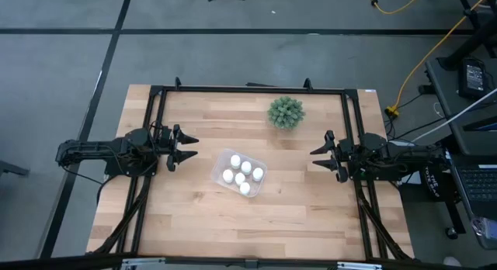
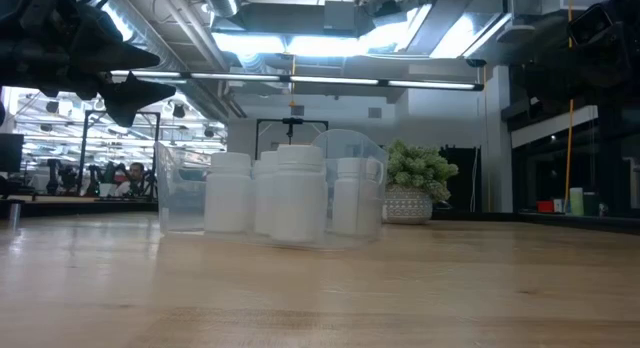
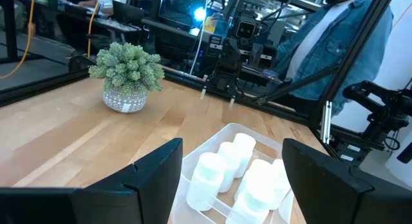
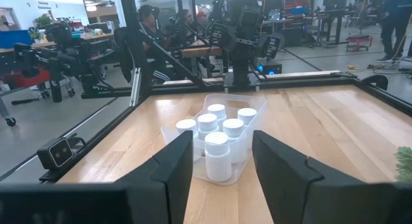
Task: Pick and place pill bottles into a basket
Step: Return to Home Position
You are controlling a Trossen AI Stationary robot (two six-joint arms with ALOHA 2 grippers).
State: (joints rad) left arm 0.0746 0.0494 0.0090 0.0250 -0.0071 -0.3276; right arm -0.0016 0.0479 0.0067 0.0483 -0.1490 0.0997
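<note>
Bottles, six small white round-capped pill bottles (image 1: 239, 177) as far as I can count, stand upright in the clear rectangular plastic basket (image 1: 220, 166), whose long axis runs 10 to 4 o'clock seen from above. My left gripper (image 1: 194, 147) hangs at its 9 o'clock, the nearer, and my right gripper (image 1: 314, 158) at 3 o'clock. Both are level and face inward, jaws partly open and empty.

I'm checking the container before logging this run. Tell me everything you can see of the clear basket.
The basket is a small rectangular tray of clear, see-through plastic with rounded corners. It rests flat on the wooden table near its middle, turned at an angle to the table's edges. Six white pill bottles stand upright inside it. Nothing else touches it: the left gripper and right gripper hang open to either side, apart from it, and the plant stands clear of it.
</note>
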